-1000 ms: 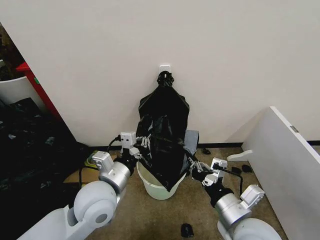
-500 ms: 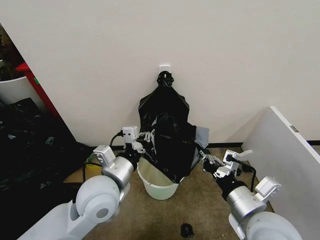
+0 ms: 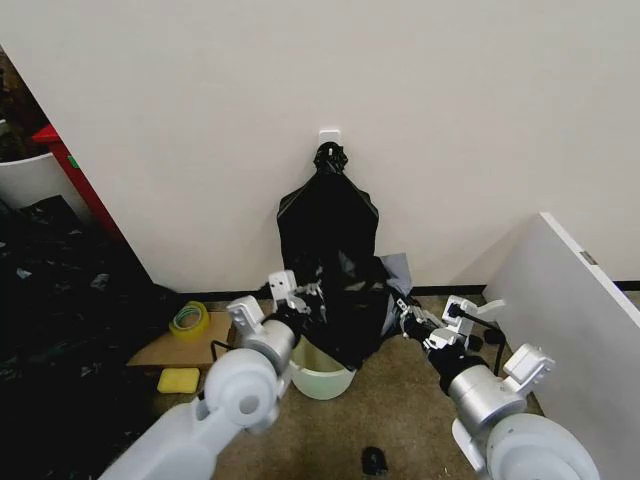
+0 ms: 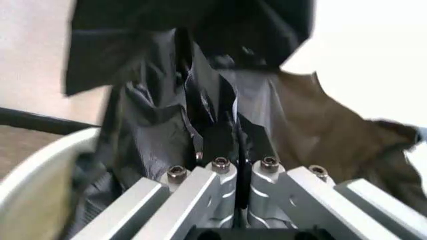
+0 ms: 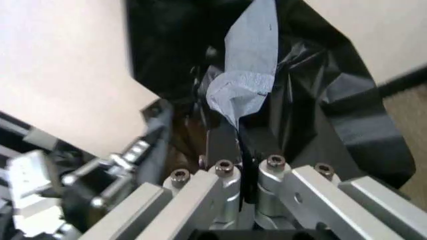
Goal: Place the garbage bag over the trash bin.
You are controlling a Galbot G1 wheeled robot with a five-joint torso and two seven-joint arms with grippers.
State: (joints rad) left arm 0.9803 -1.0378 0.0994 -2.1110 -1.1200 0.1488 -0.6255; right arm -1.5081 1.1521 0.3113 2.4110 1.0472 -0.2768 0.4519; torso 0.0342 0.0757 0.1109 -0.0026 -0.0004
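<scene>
Both claws are clamped on the garbage bag (image 3: 345, 300), which hangs stretched between them over the trash bin (image 3: 318, 378) on the floor by the wall. The left claw (image 3: 305, 297) pinches one edge of the film above the bin's near rim; in the left wrist view its jaws are closed tight on a black fold (image 4: 220, 125). The right claw (image 3: 405, 315) pinches the opposite edge, out past the bin's side, again with jaws closed on plastic.

The main risk is the thin, glossy film slipping from either pinch if the claws pull further apart, or tearing where it is creased. The bag's mouth also looks bunched rather than open, so it may drape onto the bin instead of wrapping the rim. Just behind, the bunch of black bags (image 3: 328, 215) hanging from the wall hook (image 3: 330, 135) could snag.
</scene>
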